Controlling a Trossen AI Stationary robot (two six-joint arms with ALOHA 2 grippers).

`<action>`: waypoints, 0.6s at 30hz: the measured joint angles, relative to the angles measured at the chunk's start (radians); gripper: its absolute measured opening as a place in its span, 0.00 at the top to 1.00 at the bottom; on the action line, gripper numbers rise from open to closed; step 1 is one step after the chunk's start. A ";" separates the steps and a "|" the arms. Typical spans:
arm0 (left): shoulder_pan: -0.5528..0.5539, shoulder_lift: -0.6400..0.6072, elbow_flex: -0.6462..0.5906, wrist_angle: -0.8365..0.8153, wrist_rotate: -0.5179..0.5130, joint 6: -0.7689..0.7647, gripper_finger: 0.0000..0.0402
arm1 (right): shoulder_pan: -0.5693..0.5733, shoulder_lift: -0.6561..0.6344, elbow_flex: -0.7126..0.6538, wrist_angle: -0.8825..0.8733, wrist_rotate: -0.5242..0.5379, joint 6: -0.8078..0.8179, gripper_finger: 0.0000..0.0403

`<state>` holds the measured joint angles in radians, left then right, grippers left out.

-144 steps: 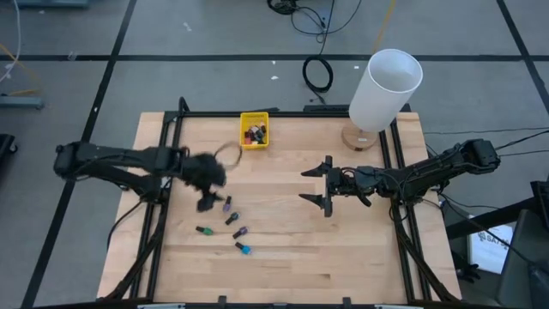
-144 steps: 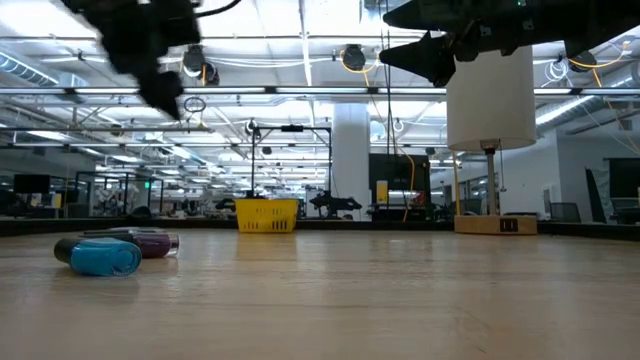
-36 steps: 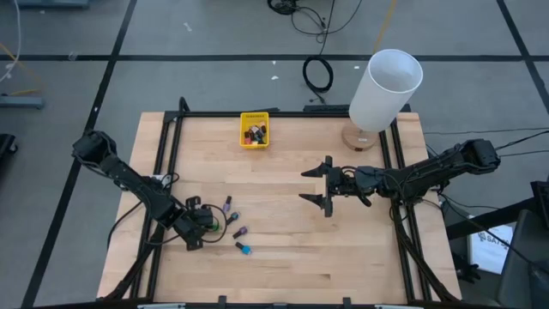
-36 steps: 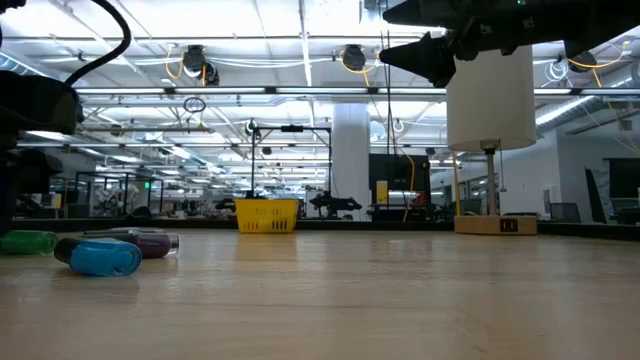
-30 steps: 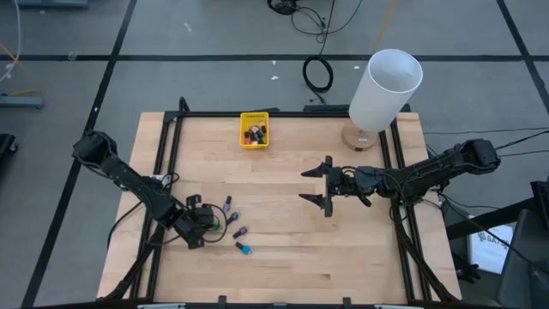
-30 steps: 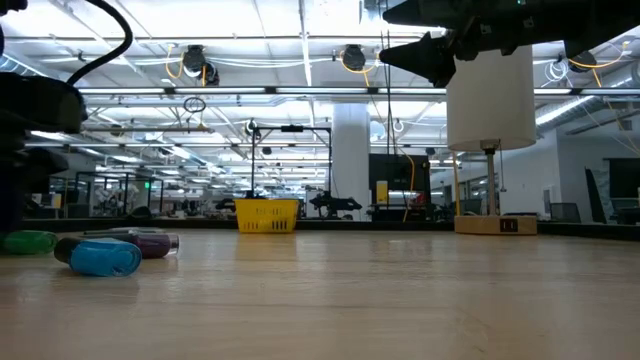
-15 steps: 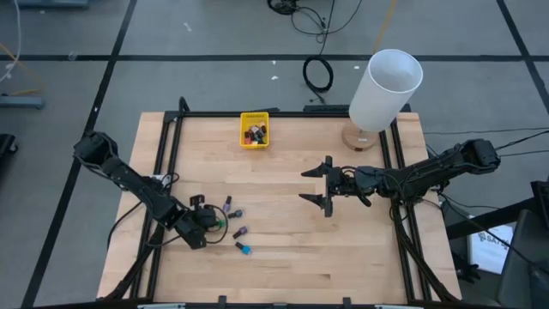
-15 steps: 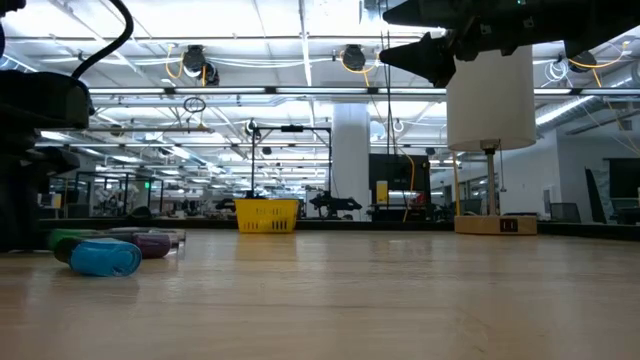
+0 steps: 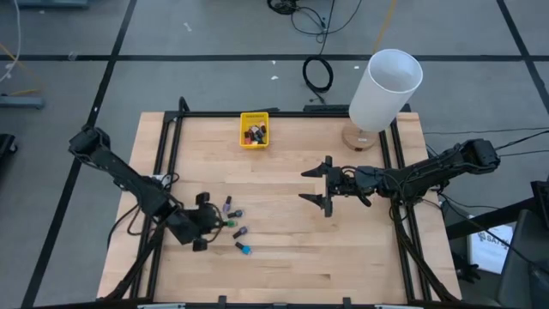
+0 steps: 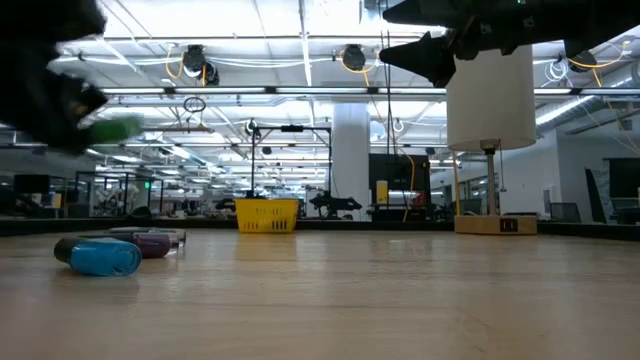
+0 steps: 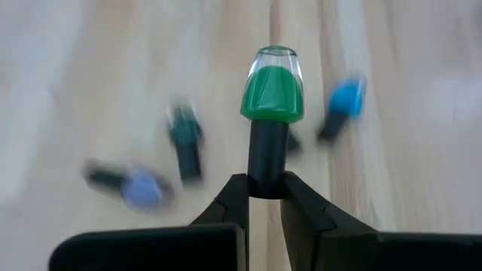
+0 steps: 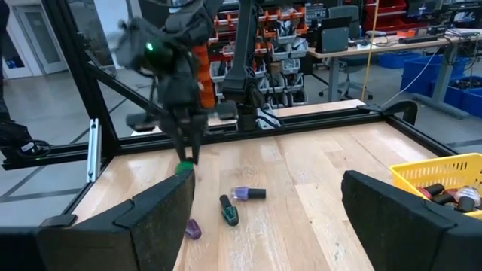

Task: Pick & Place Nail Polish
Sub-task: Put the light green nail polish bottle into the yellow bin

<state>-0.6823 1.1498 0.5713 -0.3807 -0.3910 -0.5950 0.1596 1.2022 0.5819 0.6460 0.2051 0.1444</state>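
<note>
Fingers (image 11: pixel 263 197) clamped on green polish bottle (image 11: pixel 272 94)

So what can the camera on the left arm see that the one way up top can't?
Only the left wrist view shows the grip up close: the left gripper pinches the green nail polish by its dark cap, body pointing away from the fingers.

Only the high view shows the whole table: the yellow bin with bottles inside, the white lamp, and the right gripper waiting open near the middle.

Both show the left gripper with the green bottle, and the loose blue bottle lying on the wood.
</note>
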 joint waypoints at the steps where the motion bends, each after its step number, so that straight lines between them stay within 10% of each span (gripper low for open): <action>1: 0.003 -0.004 0.012 0.011 -0.032 0.017 0.92 | 0.000 0.000 0.000 0.000 0.000 0.000 0.21; 9: 0.079 -0.020 0.050 0.177 -0.234 0.242 0.92 | 0.000 0.000 0.000 0.000 0.001 0.000 0.21; 18: 0.278 -0.020 -0.009 0.414 -0.155 0.464 0.92 | 0.000 0.000 0.000 0.000 0.001 0.000 0.21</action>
<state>-0.4042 1.1301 0.5627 0.0336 -0.5462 -0.1308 0.1593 1.2022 0.5819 0.6460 0.2066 0.1444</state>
